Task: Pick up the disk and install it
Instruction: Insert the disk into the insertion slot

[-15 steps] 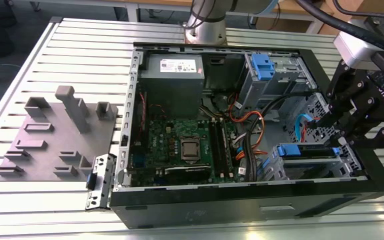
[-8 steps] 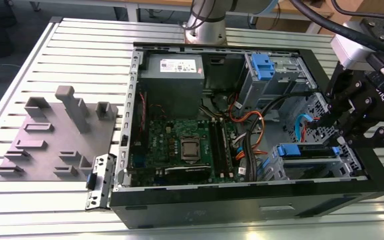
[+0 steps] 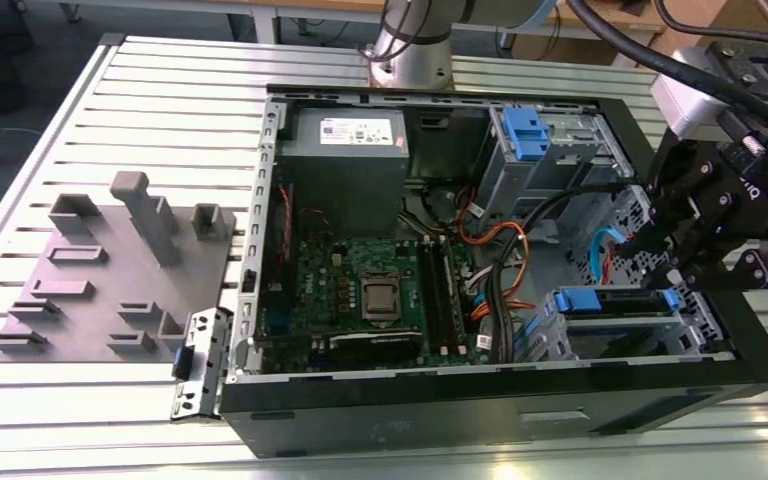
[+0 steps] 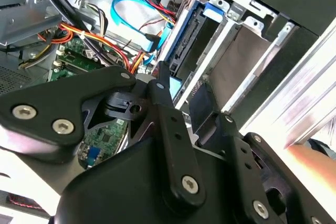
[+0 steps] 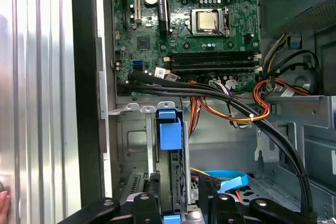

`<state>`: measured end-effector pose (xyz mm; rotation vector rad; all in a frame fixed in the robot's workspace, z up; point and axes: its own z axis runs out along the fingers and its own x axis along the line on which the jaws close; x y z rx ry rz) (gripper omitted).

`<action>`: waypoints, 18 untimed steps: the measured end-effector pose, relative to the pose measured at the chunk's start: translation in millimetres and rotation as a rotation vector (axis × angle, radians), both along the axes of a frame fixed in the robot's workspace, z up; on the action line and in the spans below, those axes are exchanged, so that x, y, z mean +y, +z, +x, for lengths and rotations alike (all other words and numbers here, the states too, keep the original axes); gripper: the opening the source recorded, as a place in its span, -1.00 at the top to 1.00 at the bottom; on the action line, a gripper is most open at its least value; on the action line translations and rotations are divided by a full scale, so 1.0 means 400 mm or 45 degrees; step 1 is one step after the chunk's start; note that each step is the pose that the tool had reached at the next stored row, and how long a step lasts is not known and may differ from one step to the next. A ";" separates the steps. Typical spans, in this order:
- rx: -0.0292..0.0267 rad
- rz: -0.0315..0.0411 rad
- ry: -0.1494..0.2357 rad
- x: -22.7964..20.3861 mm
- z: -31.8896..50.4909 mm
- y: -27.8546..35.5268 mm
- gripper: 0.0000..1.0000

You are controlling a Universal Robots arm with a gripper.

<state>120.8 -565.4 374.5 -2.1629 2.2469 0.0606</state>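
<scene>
step: install, judging by the layout. The disk (image 3: 608, 303) is already off the surface (image 3: 157, 90) and lies in the drive cage (image 3: 707, 322) inside the case (image 3: 491, 405).
disk place: cage corner of the case, toward the surface's edge at the exterior view's right. In the first wrist view the disk (image 5: 169, 129) is edge-on with its blue tab at the far end. In the second wrist view the disk (image 4: 186, 45) runs along the cage wall.
gripper: the gripper (image 3: 675, 285) hangs over the disk's end nearest that edge, and it straddles that end in both wrist views (image 5: 176, 205) (image 4: 197, 106).
fingers: narrow, one on each side of the disk's end, and they look open, with a gap to it.
seated?: can't tell if it's fully home. The rails look lined up with the cage.
next move needs: probably a straight push along the rails with no twist. Tilt would likely jam the blue rails on the cage lips.
edges: cage walls sit tight on both sides of the disk, and the case rim is just beside the gripper.
cables: a black and orange bundle (image 5: 262, 129) crosses near the cage's far end, and a blue ribbon (image 5: 226, 179) sits just beside the fingers (image 5: 210, 203). Both are a snag risk.
open room: straight up out of the case looks free, sideways there's little. The board (image 3: 371, 290) is well apart from the gripper.
other: a grey fixture (image 3: 104, 260) on the surface at the exterior view's left, well apart.
</scene>
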 end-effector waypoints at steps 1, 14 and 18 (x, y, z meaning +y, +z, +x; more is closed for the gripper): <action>0.0000 -0.0006 0.000 0.001 0.001 -0.004 0.15; 0.0000 -0.0145 0.001 0.005 0.001 -0.045 0.15; 0.0000 -0.0145 0.001 0.005 0.001 -0.053 0.15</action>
